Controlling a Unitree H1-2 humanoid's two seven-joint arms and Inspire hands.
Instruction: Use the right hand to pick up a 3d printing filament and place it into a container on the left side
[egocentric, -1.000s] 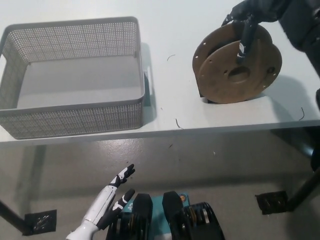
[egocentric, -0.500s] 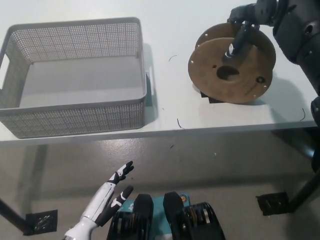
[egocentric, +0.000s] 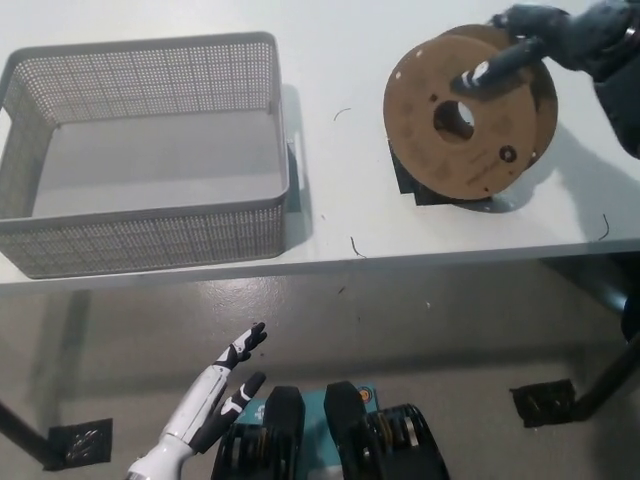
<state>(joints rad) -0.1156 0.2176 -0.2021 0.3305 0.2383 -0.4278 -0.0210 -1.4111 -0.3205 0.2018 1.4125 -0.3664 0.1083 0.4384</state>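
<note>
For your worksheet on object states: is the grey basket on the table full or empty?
Empty. The grey basket shows a bare floor; the filament spool is outside it on the table, held by the right hand.

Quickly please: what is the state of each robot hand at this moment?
Left robot hand: open, holding nothing, low beside the body.
Right robot hand: shut on the filament spool, which stands tilted on the table.

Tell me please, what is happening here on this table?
The black right hand grips the top of a brown cardboard filament spool, tilted up on its edge on the white table. The grey mesh basket at the left holds nothing. The white left hand hangs open below the table edge.
</note>
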